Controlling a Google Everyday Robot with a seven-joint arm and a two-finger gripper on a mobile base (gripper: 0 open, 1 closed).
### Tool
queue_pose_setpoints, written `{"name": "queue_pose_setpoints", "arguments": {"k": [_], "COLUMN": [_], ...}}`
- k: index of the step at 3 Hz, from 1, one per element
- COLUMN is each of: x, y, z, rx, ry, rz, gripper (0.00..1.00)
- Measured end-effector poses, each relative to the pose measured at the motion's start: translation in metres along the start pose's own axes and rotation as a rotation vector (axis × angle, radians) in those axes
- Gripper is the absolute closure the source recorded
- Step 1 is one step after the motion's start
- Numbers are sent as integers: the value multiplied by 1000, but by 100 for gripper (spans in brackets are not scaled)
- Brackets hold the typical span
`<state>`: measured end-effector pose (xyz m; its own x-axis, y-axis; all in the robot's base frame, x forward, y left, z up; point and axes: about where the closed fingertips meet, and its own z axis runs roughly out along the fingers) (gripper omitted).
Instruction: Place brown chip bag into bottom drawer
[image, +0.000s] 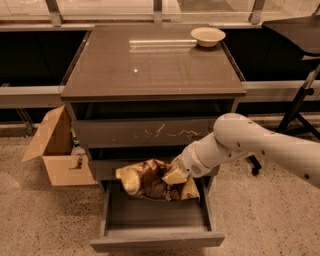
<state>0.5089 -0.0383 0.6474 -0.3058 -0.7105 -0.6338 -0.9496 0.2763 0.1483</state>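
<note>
The gripper (176, 176) is low in front of the drawers, at the end of the white arm (260, 147) reaching in from the right, its jaws closed on the right part of the bag (142, 181). The bag hangs crumpled over the back of the open bottom drawer (156, 239). Above, the scratched drawer (150, 133) is shut. A bowl (208, 36) sits at the table's (150, 70) far right corner, and a box (55, 150) stands on the floor at left.
</note>
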Motion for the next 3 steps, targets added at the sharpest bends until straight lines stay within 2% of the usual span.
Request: {"name": "queue_pose_setpoints", "arguments": {"k": [1, 2, 3], "x": [37, 37, 68], "y": [-4, -4, -19], "z": [26, 26, 41], "rx": [-23, -23, 13], "ry": [41, 41, 101], "rz": [58, 58, 89], "gripper": [100, 100, 100]}}
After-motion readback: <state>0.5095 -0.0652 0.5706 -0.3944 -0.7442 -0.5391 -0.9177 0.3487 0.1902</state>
